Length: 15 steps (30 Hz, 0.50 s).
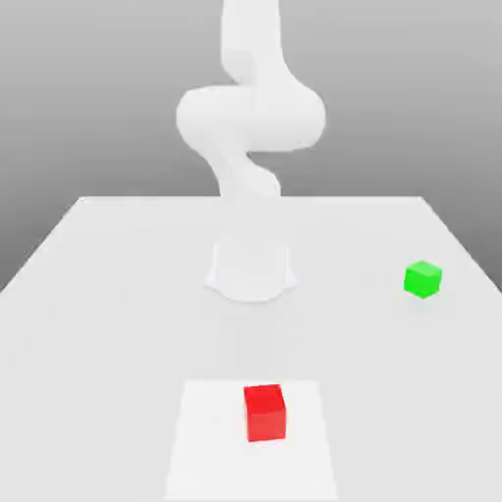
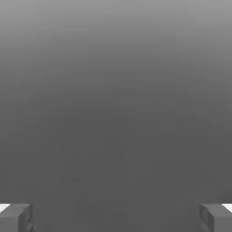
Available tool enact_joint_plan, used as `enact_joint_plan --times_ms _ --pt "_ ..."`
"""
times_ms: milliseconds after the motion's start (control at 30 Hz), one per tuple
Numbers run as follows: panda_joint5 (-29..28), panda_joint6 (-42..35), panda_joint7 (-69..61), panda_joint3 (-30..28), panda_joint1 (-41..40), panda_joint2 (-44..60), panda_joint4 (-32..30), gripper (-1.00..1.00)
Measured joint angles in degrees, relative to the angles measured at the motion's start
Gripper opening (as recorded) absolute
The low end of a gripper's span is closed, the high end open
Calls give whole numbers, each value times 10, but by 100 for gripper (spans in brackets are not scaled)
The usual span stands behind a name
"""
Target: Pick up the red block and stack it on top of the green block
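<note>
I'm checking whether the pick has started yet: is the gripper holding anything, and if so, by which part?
Nothing is held. The gripper is open with only bare space between its fingers. The red block and the green block both sit apart on the table.

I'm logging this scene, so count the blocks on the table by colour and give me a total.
Red block: 1
Green block: 1
Total: 2 blocks, apart on the table, the green one toward the exterior view's right.
</note>
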Motion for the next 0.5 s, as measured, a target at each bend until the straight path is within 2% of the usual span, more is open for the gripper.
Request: enact_joint_plan --times_ms 500 --pt "0 186 -39 -1 18 319 -177 0"
